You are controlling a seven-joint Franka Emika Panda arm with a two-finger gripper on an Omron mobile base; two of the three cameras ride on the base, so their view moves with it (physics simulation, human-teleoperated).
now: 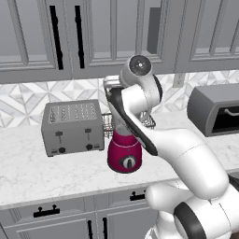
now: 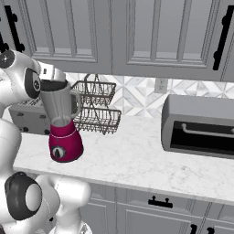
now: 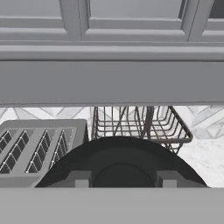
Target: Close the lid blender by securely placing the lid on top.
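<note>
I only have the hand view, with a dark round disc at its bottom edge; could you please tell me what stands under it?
Observer: The blender's clear grey jar, upright on its magenta base on the counter.
Operator: Is the arm above it?
Observer: Yes, the arm's white end is right over the jar's dark top; I can't tell whether the lid is seated.
Operator: Anything to the right?
Observer: A grey box with a handle bar, well apart from the blender.

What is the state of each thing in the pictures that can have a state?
blender: upright on the counter, black lid lying on the jar top
toaster: slots empty
wire rack: both shelves empty
bread box: door shut
pincer: above the lid, open or shut cannot be told
</note>
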